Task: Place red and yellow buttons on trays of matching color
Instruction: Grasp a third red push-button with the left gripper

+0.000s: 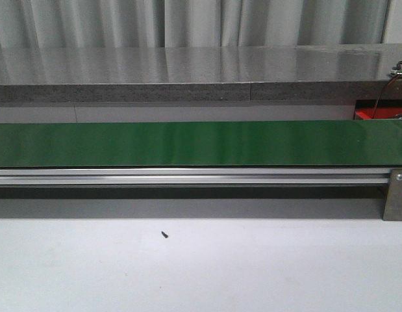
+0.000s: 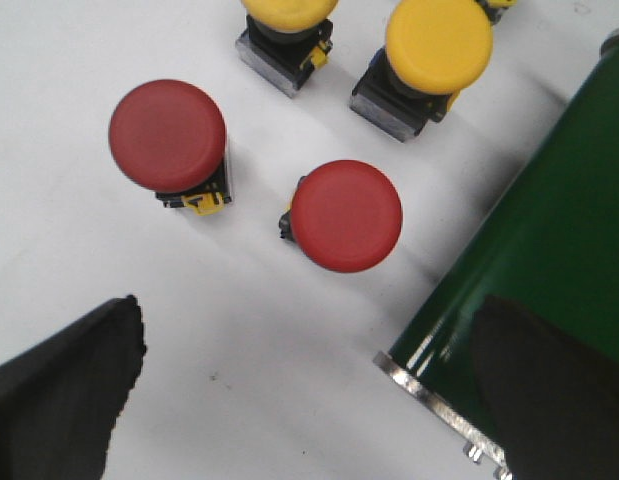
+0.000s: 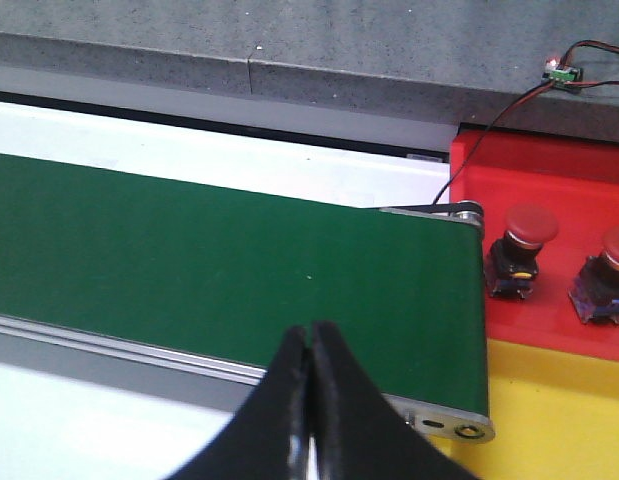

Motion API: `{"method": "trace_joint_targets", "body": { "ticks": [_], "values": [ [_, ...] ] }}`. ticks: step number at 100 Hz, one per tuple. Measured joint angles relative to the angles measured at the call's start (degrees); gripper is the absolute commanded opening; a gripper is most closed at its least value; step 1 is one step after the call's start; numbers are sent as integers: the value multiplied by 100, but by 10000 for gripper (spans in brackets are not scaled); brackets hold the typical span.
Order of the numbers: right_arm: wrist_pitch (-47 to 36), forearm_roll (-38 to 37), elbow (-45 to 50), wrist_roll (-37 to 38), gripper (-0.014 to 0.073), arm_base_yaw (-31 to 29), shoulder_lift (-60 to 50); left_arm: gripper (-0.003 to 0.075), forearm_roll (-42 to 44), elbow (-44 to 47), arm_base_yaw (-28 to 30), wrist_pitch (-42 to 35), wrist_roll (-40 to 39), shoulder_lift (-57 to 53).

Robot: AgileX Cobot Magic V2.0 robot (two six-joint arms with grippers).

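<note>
The left pincer stands wide open above the white desk, fingers apart to straddle a button. Nearest ahead of it stands a red button, domed cap up; a second red button and two yellow buttons stand beyond, beside the green conveyor belt. The right pincer is closed and empty over the belt; ahead and to one side, the red tray already carries two red buttons beside the yellow tray.

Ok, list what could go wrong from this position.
The left gripper is open over two red buttons standing close together, so closing on one may knock the other. The green belt edge sits beside a fingertip; descending could clip it. The right gripper is shut and would need opening first.
</note>
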Motion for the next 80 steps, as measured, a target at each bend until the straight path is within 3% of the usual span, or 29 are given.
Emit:
{"method": "trace_joint_targets", "body": {
  "ticks": [57, 80],
  "values": [
    [4, 0, 0, 0, -68, 0, 0, 602, -962, -1204, 14, 283, -155, 1461],
    [13, 0, 0, 0, -68, 0, 0, 459, -854, -1219, 84, 213, -287, 1511]
  ]
}}
